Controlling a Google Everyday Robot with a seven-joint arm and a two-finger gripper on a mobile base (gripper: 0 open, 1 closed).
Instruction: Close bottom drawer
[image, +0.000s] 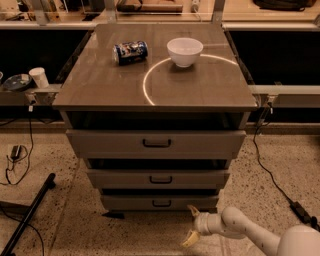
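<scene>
The bottom drawer (160, 202) is the narrowest grey-brown front at the foot of the cabinet, with a small black bar handle (161, 203). Its front sits well back under the middle drawer, only a thin dark gap showing above it. My gripper (192, 226) hangs low at the cabinet's right front corner, just below and right of the drawer front. Its two pale fingers are spread apart, one pointing up toward the drawer (193, 210) and one down toward the floor. It is open and holds nothing.
The middle drawer (159, 179) and the top drawer (156, 144) stick out further. On the cabinet top (100, 85) lie a blue can (130, 51) on its side and a white bowl (185, 51). A black pole (27, 215) and cables lie on the floor at left.
</scene>
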